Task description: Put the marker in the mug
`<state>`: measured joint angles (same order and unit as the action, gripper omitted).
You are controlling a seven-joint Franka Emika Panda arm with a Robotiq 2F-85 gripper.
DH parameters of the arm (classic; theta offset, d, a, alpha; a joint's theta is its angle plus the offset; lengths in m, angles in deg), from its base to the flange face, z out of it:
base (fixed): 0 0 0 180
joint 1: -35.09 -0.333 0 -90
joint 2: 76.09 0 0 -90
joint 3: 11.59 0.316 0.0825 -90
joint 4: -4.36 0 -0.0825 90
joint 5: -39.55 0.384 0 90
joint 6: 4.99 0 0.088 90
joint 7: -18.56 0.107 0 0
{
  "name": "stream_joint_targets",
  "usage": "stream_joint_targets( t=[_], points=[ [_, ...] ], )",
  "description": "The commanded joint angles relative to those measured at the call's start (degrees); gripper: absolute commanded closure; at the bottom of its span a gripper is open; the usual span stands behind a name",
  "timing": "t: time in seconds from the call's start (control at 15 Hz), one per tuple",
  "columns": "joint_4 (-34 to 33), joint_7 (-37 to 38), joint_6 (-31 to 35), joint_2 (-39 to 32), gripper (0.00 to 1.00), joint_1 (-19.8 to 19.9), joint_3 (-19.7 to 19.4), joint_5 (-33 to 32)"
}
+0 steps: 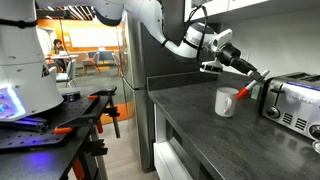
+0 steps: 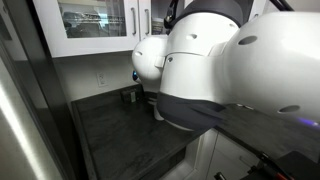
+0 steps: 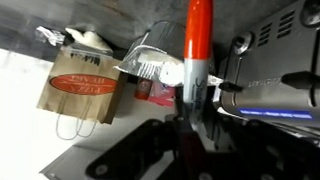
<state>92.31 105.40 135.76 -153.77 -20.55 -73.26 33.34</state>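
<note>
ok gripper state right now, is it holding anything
gripper: closed, holding the marker in the air near the mug, red-orange cap pointing away from the wrist.

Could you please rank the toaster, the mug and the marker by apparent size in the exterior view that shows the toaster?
1. the toaster, largest even though the frame edge crops it.
2. the mug.
3. the marker, a thin stick held by the gripper.

Kitchen: dark countertop (image 1: 190,100), chrome toaster (image 1: 293,100), white glass-fronted wall cabinets (image 2: 95,20), office-like tables (image 1: 95,58) beyond.
</note>
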Motion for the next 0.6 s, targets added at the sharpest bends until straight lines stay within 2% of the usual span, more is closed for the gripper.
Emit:
stream_joint_targets(
  t=[0.0, 0.53],
  points=[
    [-1.4, 4.1, 0.9, 0.0, 0.94, 0.6, 0.8, -2.6],
    [-3.2, 9.0, 4.7, -1.0, 0.94, -0.1, 0.7, -5.7]
  ],
)
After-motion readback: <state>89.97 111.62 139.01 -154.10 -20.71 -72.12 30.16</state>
